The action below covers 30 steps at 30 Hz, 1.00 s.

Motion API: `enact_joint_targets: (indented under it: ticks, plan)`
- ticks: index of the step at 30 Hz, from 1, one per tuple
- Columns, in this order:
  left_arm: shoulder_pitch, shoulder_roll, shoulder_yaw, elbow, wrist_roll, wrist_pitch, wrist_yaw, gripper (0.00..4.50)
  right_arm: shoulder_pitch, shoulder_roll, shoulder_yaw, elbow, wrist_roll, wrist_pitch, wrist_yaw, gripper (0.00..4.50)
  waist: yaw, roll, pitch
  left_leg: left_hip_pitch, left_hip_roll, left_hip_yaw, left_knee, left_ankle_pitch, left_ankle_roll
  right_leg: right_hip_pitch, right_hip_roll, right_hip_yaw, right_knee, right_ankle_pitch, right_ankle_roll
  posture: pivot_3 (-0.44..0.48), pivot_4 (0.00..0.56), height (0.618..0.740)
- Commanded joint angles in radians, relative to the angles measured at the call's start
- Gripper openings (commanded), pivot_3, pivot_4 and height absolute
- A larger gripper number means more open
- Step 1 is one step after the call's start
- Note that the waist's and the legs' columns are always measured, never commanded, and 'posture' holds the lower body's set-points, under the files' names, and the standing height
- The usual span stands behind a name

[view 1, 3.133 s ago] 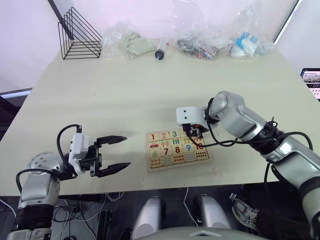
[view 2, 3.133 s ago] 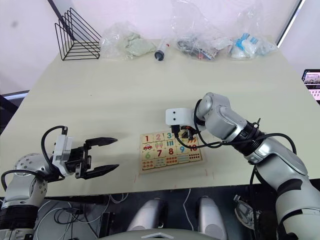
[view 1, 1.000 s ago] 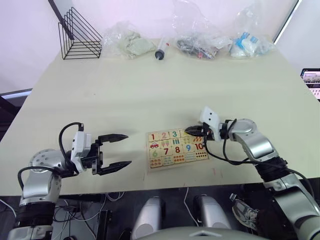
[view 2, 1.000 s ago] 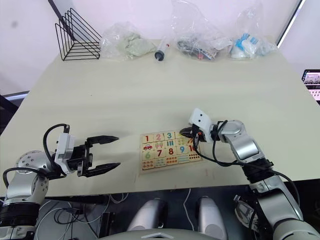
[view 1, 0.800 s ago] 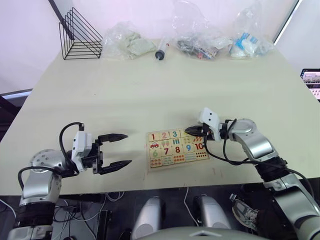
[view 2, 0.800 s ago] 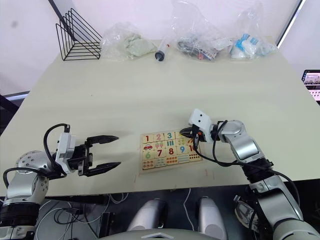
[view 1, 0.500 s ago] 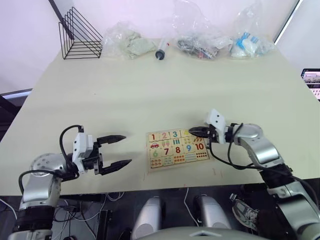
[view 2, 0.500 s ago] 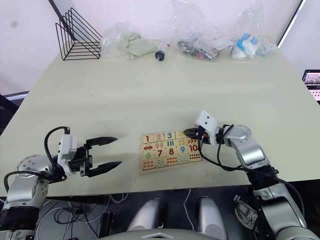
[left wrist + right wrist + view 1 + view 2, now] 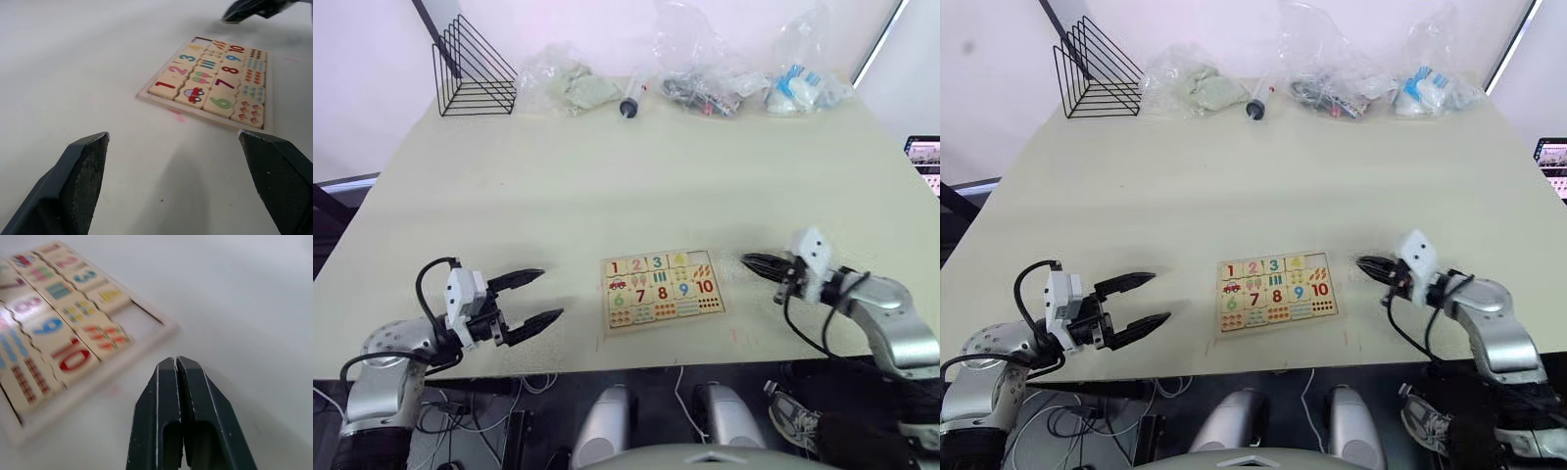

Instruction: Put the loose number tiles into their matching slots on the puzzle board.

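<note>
puzzle board (image 9: pixel 661 290) digits 1-10 | left tool (image 9: pixel 527 298) apart | right tool (image 9: pixel 756 262) together

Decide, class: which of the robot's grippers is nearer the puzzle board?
Right. The right gripper, fingers shut, sits just off the puzzle board's right edge; the left gripper, open, is farther off its left edge.

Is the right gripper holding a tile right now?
No. In the right wrist view the right gripper's two black fingers are pressed together with nothing between them, hovering over bare table beside the puzzle board.
</note>
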<state>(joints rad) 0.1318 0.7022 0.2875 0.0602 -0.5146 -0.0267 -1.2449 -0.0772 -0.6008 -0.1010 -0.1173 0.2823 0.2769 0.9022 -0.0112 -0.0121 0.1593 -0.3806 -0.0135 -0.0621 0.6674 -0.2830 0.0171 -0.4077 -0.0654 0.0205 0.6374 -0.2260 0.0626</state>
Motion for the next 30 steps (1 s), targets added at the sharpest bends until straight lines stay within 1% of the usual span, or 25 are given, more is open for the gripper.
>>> enact_joint_targets:
  ticks: [1,2,3,6,7,10,13,14,25,30]
  plan:
    - [0.021,0.003,0.051,-0.023,-0.02,-0.007,0.019,4.5,0.077,-0.022,-0.141,-0.057,0.068,-0.045,-0.009,1.77,-0.001,0.0,0.0,0.0,0.0,0.0,0.0,0.0,0.0,0.0,0.0,0.0,0.0,0.0,0.0,0.0,0.15,0.74]
    - [0.028,0.003,0.057,-0.023,-0.021,-0.006,0.022,4.5,0.103,-0.023,-0.17,-0.064,0.083,-0.051,-0.008,2.33,-0.001,0.0,0.0,0.0,0.0,0.0,0.0,0.0,0.0,0.0,0.0,0.0,0.0,0.0,0.0,0.0,0.15,0.74]
    - [0.034,0.004,0.062,-0.025,-0.022,-0.005,0.021,4.5,0.128,-0.027,-0.191,-0.068,0.09,-0.064,-0.006,2.71,-0.001,0.0,0.0,0.0,0.0,0.0,0.0,0.0,0.0,0.0,0.0,0.0,0.0,0.0,0.0,0.0,0.15,0.74]
    - [0.049,0.007,0.072,-0.03,-0.027,0.001,0.019,4.5,0.195,-0.036,-0.238,-0.07,0.093,-0.101,-0.001,4.29,-0.001,0.0,0.0,0.001,0.001,0.001,0.0,0.0,0.0,0.001,0.001,0.0,0.0,0.0,0.0,0.0,0.15,0.74]
    - [0.056,0.009,0.077,-0.031,-0.027,0.001,0.018,4.5,0.223,-0.033,-0.265,-0.066,0.105,-0.113,0.002,4.41,-0.001,0.0,0.0,0.001,0.001,0.001,0.0,0.0,0.0,0.001,0.001,0.001,0.0,0.0,0.0,0.0,0.15,0.74]
    - [0.073,0.012,0.096,-0.029,-0.033,0.002,0.019,4.5,0.301,-0.024,-0.331,-0.035,0.142,-0.152,0.025,4.41,0.001,0.0,0.0,0.001,0.001,0.001,0.0,0.0,0.0,0.001,0.001,0.001,0.0,0.0,0.0,0.0,0.15,0.74]
    - [0.081,0.014,0.105,-0.024,-0.034,0.0,0.016,4.5,0.328,-0.019,-0.347,-0.014,0.155,-0.183,0.037,4.41,0.0,0.0,0.0,0.001,0.001,0.002,0.0,0.0,0.0,0.002,0.001,0.001,-0.001,-0.001,0.0,0.0,0.15,0.74]
    - [0.083,0.015,0.106,-0.023,-0.035,0.0,0.016,4.5,0.334,-0.018,-0.35,-0.008,0.158,-0.191,0.041,4.41,-0.001,-0.001,0.0,0.002,0.001,0.002,0.0,0.0,0.0,0.002,0.001,0.001,-0.001,-0.002,-0.002,0.0,0.15,0.74]
    - [0.089,0.007,0.099,-0.016,-0.031,-0.01,0.013,4.5,0.319,-0.023,-0.333,0.093,0.146,-0.282,0.035,4.41,0.0,0.0,0.0,0.003,0.002,0.002,0.0,0.0,0.0,0.003,0.001,0.001,-0.001,-0.002,-0.003,0.0,0.15,0.74]
    - [0.092,0.003,0.098,-0.016,-0.032,-0.011,0.015,4.5,0.302,-0.012,-0.322,0.148,0.149,-0.359,0.072,4.41,0.0,0.0,0.0,0.003,0.002,0.002,0.0,0.0,0.0,0.003,0.001,0.001,-0.001,-0.002,-0.003,0.0,0.15,0.74]
